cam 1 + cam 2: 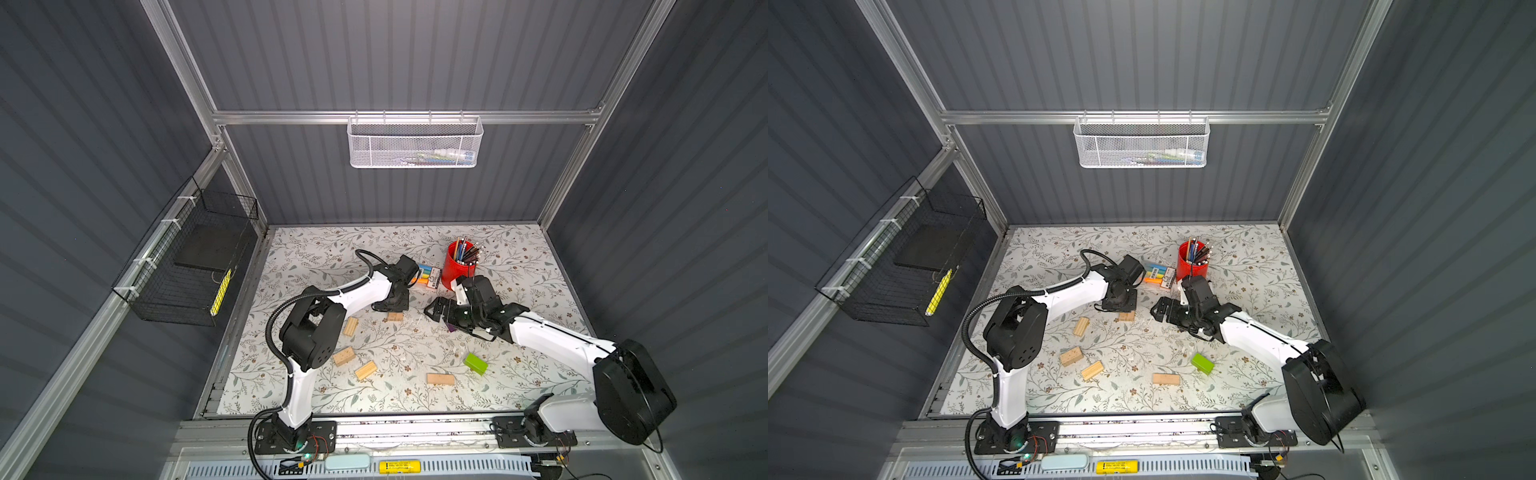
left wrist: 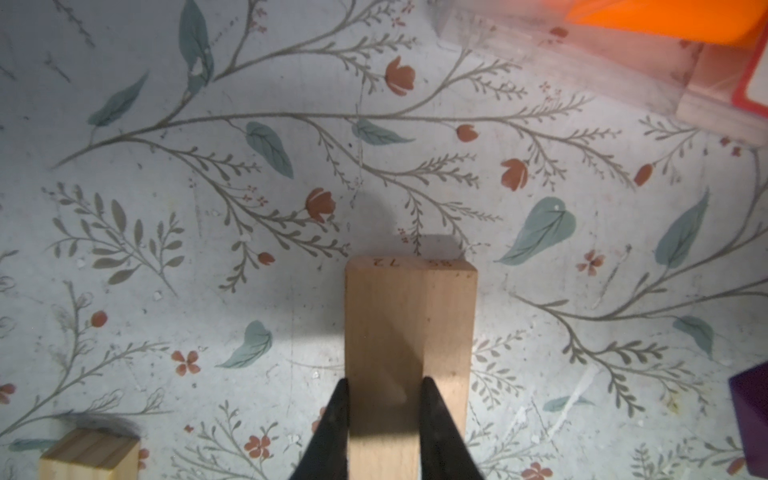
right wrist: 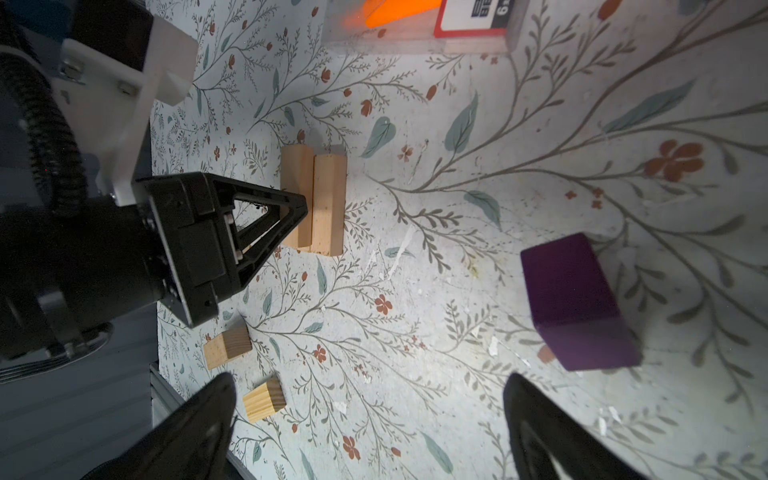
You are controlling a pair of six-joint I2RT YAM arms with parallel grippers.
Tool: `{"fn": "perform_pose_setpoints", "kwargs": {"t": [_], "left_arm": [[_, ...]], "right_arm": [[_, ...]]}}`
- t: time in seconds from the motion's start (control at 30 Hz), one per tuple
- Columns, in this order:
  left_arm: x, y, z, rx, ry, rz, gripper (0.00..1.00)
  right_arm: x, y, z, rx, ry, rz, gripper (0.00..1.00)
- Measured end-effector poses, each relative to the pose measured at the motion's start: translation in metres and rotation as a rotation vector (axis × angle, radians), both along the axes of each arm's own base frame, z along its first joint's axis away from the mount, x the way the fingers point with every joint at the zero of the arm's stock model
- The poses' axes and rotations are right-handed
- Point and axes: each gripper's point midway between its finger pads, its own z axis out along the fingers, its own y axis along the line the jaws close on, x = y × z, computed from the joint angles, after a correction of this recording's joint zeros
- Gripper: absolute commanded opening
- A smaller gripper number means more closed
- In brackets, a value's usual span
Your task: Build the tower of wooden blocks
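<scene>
My left gripper is shut on a tan wood block low over the floral table, and a second tan block lies touching its side. In both top views that gripper covers most of the pair. My right gripper hangs open and empty over bare table, with the purple block just beside it. The green block lies near the front right. Several loose tan blocks are scattered at the front. No tower is in view.
A red pencil cup and a clear pack of highlighters stand just behind both grippers. A white mesh basket hangs on the back wall. A black wire basket hangs on the left wall.
</scene>
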Motion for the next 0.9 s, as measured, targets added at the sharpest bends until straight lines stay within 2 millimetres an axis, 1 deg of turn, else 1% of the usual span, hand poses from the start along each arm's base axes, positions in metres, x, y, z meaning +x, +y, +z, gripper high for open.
{"fn": "perform_pose_setpoints", "kwargs": {"t": [0.37,0.9], "left_arm": [[-0.002,0.001,-0.003,-0.005,0.015,-0.001,0.33],[-0.01,0.003,-0.009,-0.011,0.043,-0.005,0.32]], "right_arm": [[0.0,0.0,0.0,0.0,0.0,-0.001,0.99],[0.0,0.0,0.0,0.0,0.0,-0.001,0.99]]}}
